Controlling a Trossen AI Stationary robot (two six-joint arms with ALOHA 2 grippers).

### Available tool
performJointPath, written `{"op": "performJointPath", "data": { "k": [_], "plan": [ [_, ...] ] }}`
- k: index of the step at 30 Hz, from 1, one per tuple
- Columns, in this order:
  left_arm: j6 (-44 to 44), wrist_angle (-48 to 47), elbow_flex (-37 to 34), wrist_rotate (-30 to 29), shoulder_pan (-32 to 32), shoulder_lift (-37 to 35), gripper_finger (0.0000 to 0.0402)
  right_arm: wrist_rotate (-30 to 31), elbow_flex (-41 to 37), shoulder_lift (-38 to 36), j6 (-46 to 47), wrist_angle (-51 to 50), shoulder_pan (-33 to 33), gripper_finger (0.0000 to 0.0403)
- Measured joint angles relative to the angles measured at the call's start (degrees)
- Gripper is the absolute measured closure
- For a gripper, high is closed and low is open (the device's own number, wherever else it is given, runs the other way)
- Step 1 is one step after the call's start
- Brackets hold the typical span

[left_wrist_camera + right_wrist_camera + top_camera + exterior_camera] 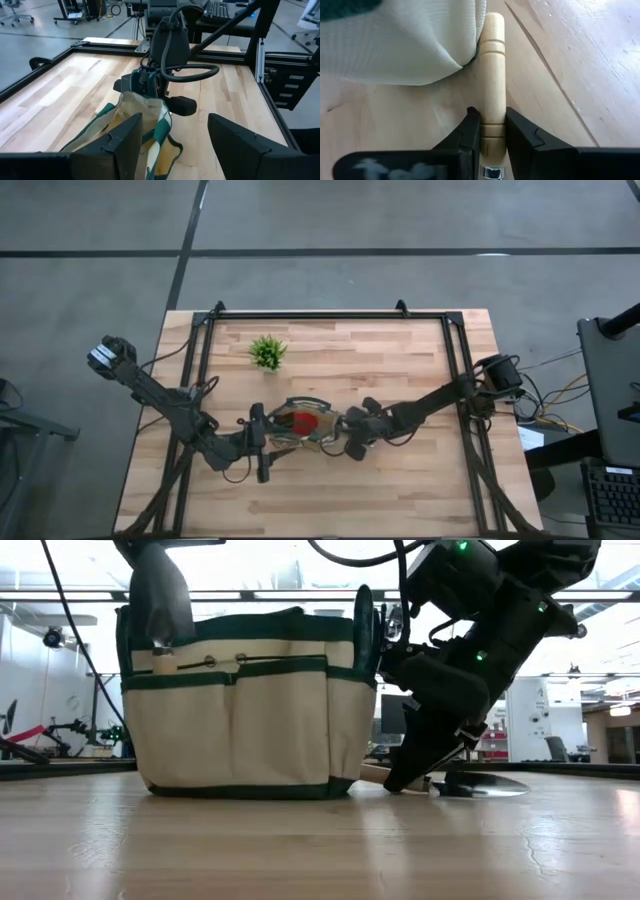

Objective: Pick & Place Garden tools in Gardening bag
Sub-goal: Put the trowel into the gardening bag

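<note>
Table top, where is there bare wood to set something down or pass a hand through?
Bare wood lies along the near edge of the table, and on the far strip to the right of the green plant. The middle is crowded: the gardening bag sits between the left tool and the right tool, which grips a wooden-handled trowel beside the bag.

Pincer (492, 131) clamped on wooden handle (493, 70)

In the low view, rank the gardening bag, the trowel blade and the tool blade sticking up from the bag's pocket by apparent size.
1. gardening bag, by far the largest.
2. pocketed tool blade.
3. trowel blade, lying flat and seen edge-on to the right of the right gripper's fingers, so this ranking is unsure.
</note>
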Motion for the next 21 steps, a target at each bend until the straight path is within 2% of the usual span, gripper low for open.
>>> {"op": "performJointPath", "data": {
  "k": [5,14,21],
  "plan": [
    [2.2,1.7,0.4,0.0,0.0,0.0,0.0174,-0.5,-0.2,-2.1,-1.1,-3.4,0.4,0.0349],
    [7.6,8.1,0.3,0.4,0.0,0.0,0.0174,4.2,-0.5,-9.7,0.0,-20.1,1.2,0.0349],
    [6.7,8.2,0.2,0.4,0.0,0.2,0.0174,3.2,0.3,-16.1,-5.1,-23.6,6.6,0.0349]
  ]
}}
